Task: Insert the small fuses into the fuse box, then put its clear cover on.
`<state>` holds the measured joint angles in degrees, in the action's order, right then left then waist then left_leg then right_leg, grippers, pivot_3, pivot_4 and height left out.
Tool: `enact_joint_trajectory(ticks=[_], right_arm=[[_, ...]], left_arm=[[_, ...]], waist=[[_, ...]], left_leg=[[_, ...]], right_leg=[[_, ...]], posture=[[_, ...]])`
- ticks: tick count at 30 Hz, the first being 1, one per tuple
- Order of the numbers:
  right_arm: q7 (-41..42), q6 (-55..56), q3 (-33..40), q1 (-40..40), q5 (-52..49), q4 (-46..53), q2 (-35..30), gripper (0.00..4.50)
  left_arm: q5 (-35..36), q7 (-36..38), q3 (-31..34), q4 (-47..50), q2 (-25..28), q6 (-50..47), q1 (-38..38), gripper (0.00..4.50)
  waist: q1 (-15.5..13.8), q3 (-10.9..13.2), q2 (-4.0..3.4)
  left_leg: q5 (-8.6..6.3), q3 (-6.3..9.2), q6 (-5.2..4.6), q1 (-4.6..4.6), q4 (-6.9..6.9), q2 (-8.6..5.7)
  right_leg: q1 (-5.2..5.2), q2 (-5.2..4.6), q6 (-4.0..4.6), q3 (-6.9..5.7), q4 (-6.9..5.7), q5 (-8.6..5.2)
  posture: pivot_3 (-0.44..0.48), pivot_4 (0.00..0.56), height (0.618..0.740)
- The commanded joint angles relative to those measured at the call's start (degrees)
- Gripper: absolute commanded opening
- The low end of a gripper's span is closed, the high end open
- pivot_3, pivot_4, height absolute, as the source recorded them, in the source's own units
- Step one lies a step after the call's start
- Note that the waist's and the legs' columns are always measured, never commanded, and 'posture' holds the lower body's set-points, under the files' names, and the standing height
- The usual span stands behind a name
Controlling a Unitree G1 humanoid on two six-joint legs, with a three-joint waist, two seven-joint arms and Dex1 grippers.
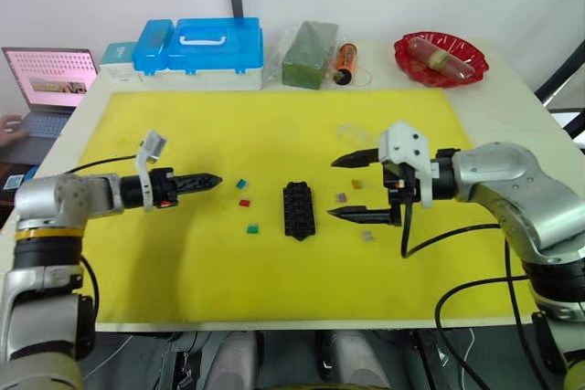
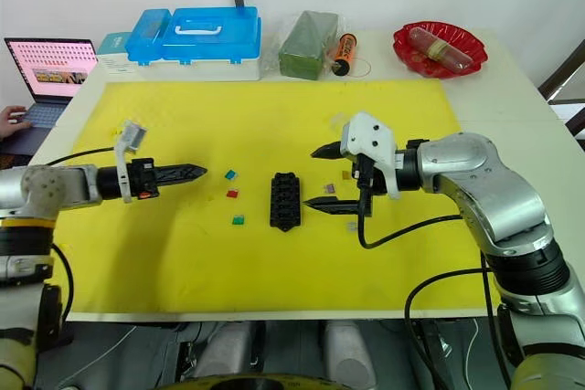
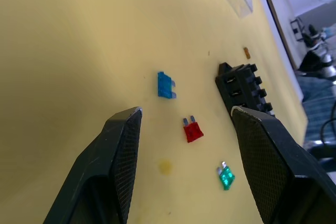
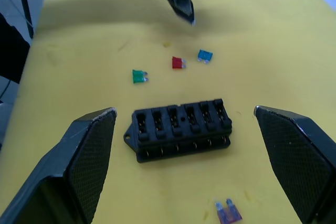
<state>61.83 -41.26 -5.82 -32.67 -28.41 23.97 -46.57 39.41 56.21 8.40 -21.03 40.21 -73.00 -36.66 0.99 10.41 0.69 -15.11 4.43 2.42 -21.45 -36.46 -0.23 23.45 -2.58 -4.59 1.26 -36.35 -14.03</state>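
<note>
Left gripper (image 1: 212, 181) hovering low over yellow mat (image 1: 183, 262), fingers apart per left wrist view, holding nothing. Just ahead of its tips, toward mat centre: blue fuse (image 1: 241, 184), red fuse (image 1: 244, 203), green fuse (image 1: 252, 227), loose on the mat, roughly in a line running toward the robot. Blue nearest the tips, green farthest.

Right gripper (image 1: 349, 188) spread wide, empty, pointing inward from the other side. Purple fuse (image 1: 341, 197) between its fingers, orange fuse (image 1: 357, 184) just beside it, grey fuse (image 1: 367, 236) slightly nearer the robot. All flat on the mat.

Fuse box (image 1: 299, 210) between the two grippers, long axis running away from the robot, slots up, all looking empty in right wrist view. Right gripper closer to the box; left separated from it by the three coloured fuses.

Clear cover (image 1: 354, 133) farther back on the mat, beyond the right gripper, apart from the box.

Judged: no fuse seated yet, task at start. Likely next: either arm pinching its nearest fuse; blades lying flat, so needs re-orienting before pushing in.

Blue storage boxes (image 1: 199, 47) and red dish (image 1: 440, 58) at table rear, uninvolved.
</note>
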Motion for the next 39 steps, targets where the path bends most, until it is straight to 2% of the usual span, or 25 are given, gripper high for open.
enact_joint_trajectory(ticks=[1,19,39], right_arm=[[-0.7,-0.4,1.1,-1.4,-1.0,2.3,-0.3,4.50],[-0.8,0.0,0.3,-2.9,-0.1,1.6,-0.4,4.50],[-1.2,0.1,0.3,-3.5,0.1,1.2,-0.4,4.50]], left_arm=[[1.2,-1.4,1.6,-1.9,-0.6,-3.4,-2.0,2.88],[2.2,-9.5,10.5,-8.6,-6.8,-13.7,-5.5,2.88],[1.1,-17.5,13.6,-10.0,-13.8,-10.9,-6.7,2.88]], waist=[[0.1,0.0,0.00],[-0.1,0.0,0.01],[-0.4,0.0,0.02]], left_leg=[[0.00,0.00,0.00,0.00,0.00,0.00],[0.01,0.04,0.02,0.00,-0.03,-0.03],[0.04,0.08,0.08,0.00,-0.04,-0.08]], right_leg=[[0.00,0.00,0.00,0.00,0.00,0.00],[-0.01,-0.04,-0.02,0.00,-0.01,0.01],[-0.05,-0.10,-0.07,-0.01,0.01,0.04]], posture=[[0.000,0.150,0.740],[0.000,0.150,0.740],[0.000,0.150,0.740]])
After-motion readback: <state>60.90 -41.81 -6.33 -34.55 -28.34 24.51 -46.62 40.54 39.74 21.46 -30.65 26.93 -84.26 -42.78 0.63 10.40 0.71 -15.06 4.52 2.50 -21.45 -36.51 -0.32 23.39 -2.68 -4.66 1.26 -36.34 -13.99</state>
